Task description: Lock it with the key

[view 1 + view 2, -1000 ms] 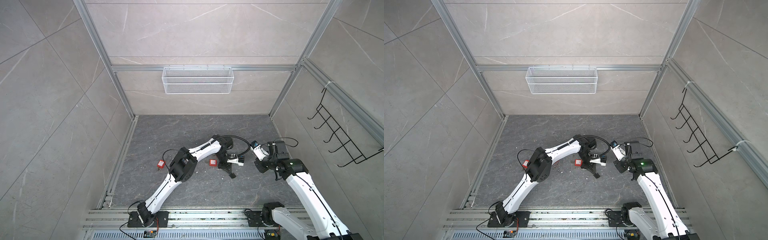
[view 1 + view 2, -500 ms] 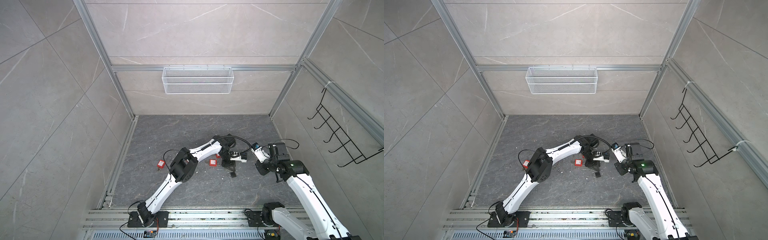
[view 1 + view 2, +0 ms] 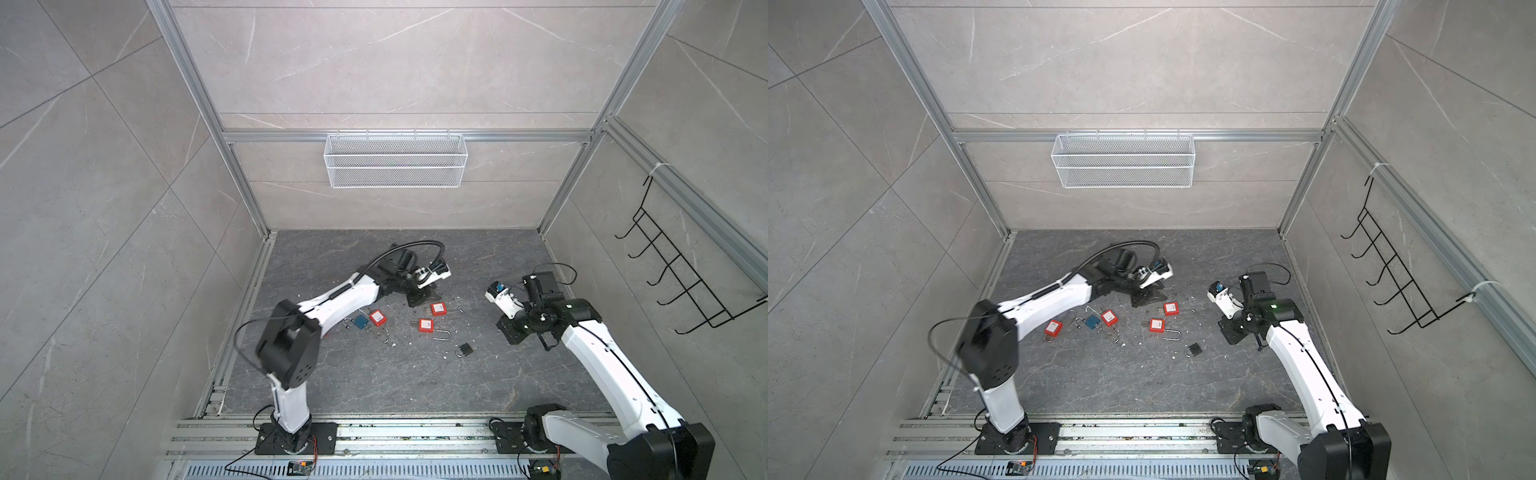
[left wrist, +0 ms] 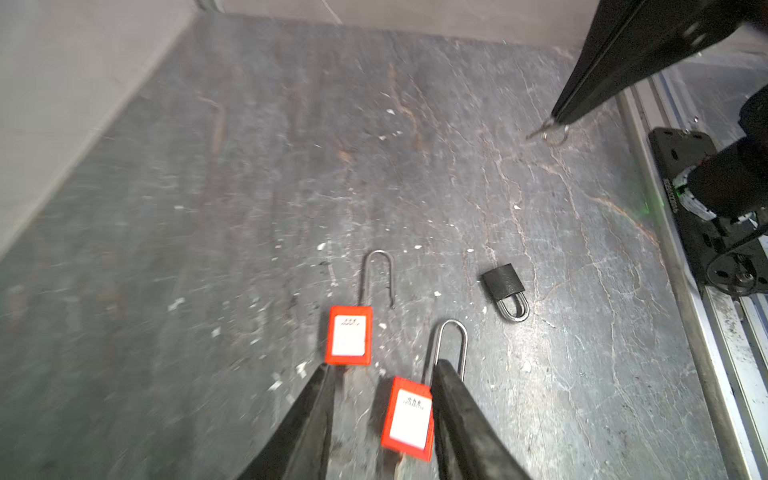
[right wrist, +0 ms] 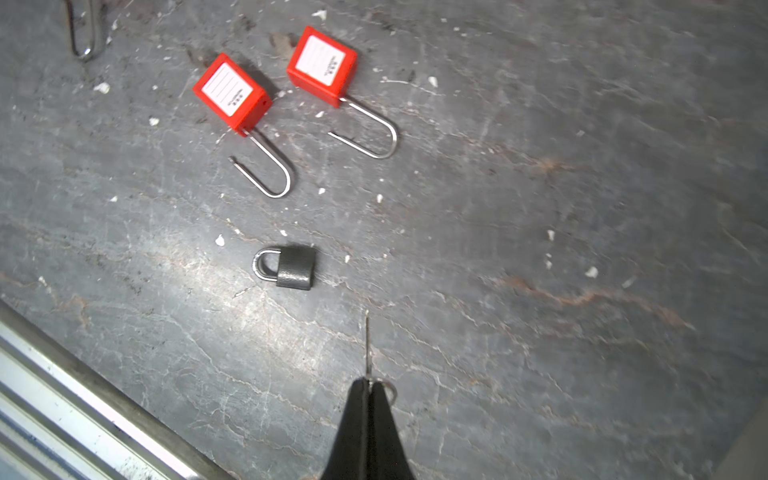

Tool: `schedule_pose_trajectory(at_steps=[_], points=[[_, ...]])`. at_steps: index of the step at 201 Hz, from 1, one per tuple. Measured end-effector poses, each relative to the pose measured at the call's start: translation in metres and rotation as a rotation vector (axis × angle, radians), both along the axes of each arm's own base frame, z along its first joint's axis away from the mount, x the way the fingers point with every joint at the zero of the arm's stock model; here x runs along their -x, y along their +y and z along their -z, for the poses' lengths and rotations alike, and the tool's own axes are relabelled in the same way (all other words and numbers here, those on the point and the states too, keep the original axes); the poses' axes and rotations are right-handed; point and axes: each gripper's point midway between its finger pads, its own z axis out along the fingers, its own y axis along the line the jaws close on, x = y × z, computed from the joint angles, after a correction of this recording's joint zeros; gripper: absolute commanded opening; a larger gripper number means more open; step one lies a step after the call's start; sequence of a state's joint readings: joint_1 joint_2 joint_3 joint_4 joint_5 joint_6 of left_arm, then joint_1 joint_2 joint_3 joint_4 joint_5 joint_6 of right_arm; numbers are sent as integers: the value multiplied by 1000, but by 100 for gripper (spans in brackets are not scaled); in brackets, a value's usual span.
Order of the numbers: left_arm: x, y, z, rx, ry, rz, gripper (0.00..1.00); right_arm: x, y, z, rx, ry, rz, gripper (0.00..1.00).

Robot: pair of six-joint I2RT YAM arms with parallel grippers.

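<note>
Right gripper [image 5: 368, 384] is clamped on the key [image 5: 367, 345]. In the right wrist view its two black fingers [image 5: 353, 428] meet on the key's head, the thin blade juts past the tips, and the key ring [image 5: 390, 390] shows beside them. The blade points toward the black padlock [image 5: 295, 267], with a gap between them. Left gripper [image 4: 382, 366] has its jaws parted, and nothing is held between its fingers [image 4: 451, 399].

The black padlock lies flat on the floor [image 3: 374, 382], its shackle seated in the body. In both top views it sits at about 8 o'clock from the right gripper and between 4 and 5 o'clock from the left gripper, touching neither. One red padlock [image 3: 425, 324] lies at 10 o'clock from it and a second red padlock [image 3: 438, 308] at 11 o'clock, both with shackles swung open. At about 8 o'clock from the left gripper, just beside the left arm [image 3: 332, 299], lies a third red padlock [image 3: 377, 317], with a blue padlock [image 3: 360, 322] just beside it at 9 o'clock. In a top view a fourth red padlock [image 3: 1053, 327] shows at 9 o'clock from the blue one. A wire basket [image 3: 395, 166] hangs on the back wall at 12 o'clock.
</note>
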State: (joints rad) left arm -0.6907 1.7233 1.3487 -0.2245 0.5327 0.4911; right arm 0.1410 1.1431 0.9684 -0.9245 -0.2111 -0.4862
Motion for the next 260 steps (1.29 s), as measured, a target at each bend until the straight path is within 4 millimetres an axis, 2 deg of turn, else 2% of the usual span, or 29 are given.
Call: schedule_pose_trajectory(at_steps=[13, 28, 65, 89, 119, 145, 193, 212, 225, 239, 242, 260], points=[[13, 17, -17, 32, -33, -31, 41, -3, 5, 9, 3, 33, -19, 0], [31, 30, -18, 41, -35, -50, 41, -8, 8, 22, 8, 78, -21, 0], [65, 66, 15, -10, 26, -122, 41, -23, 14, 48, 28, 131, -7, 0], [74, 82, 21, -23, 30, -170, 41, -29, 13, 61, 54, 140, 15, 0], [79, 92, 19, -17, 24, -201, 41, -33, 10, 83, 82, 170, 45, 0], [79, 93, 18, -14, 24, -204, 41, -28, 11, 101, 111, 198, 39, 0], [80, 93, 19, -16, 29, -205, 41, -22, 16, 113, 128, 195, 11, 0], [80, 93, 20, -18, 32, -204, 41, -23, 18, 117, 135, 195, 0, 17], [80, 93, 20, -19, 33, -204, 41, -23, 18, 120, 145, 201, -9, 32], [81, 94, 21, -21, 35, -204, 41, -22, 18, 122, 156, 206, -17, 41], [81, 94, 21, -22, 36, -204, 41, -22, 18, 122, 157, 206, -14, 46], [82, 94, 23, -26, 40, -205, 41, -22, 20, 119, 170, 188, -52, 49]])
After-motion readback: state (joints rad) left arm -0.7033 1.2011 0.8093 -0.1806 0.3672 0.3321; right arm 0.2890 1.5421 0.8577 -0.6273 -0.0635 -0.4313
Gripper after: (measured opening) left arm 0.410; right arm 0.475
